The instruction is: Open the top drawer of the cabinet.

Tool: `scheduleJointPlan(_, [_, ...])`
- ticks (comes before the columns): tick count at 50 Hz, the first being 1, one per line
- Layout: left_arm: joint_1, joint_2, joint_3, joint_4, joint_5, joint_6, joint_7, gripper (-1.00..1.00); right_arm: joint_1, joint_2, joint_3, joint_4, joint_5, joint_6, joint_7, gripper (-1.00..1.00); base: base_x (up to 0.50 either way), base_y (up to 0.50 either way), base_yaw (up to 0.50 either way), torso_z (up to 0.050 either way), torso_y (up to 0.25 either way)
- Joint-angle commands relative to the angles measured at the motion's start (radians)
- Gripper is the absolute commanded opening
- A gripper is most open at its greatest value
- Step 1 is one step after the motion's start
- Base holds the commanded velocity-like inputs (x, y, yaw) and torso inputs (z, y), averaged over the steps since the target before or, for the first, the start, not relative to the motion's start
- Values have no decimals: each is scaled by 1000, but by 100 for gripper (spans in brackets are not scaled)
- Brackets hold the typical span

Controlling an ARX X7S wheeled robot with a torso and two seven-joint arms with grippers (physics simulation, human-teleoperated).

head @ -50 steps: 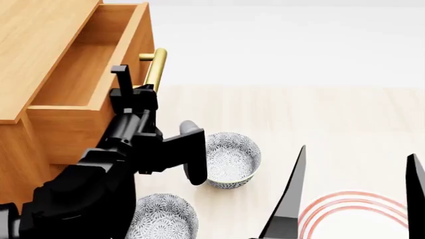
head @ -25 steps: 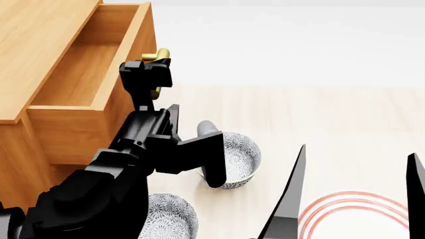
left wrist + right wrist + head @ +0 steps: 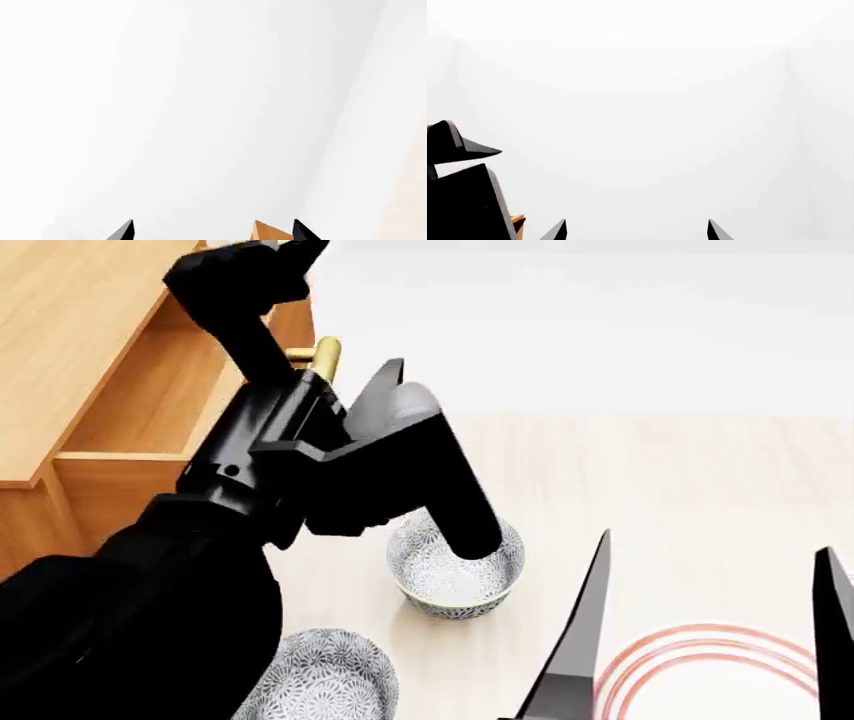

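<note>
Fingers on the left gripper spread wide, holding nothing, hovering at 12 o'clock above the pulled-out orange-brown wooden top drawer.

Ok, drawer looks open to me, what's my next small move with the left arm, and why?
Probably just pull the left gripper back, clear of the cabinet. The top drawer stands well out with its inside showing, and the gripper is open above the handle, not holding it.
</note>
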Motion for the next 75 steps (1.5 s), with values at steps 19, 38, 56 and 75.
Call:
scheduleJointPlan(19, [-317, 56, -549, -212, -183, -160, 200, 100, 21, 22, -33, 15, 8, -15, 25, 100, 0, 0, 0, 0, 0])
scheduleJointPlan(38, [-519, 186, -717, -750, -272, -276, 315, 100, 24, 29, -46, 32, 12, -38, 31, 100, 0, 0, 0, 0, 0])
scheduleJointPlan(56, [-701, 221, -723, -1384, -931, -336, -219, 100, 45, 21, -82, 52, 1, -34, 25, 100, 0, 0, 0, 0, 0])
scheduleJointPlan(75, [-666, 198, -462, -1575, -1671, -313, -570, 100, 47, 26, -88, 52, 12, -37, 29, 100, 0, 0, 0, 0, 0])
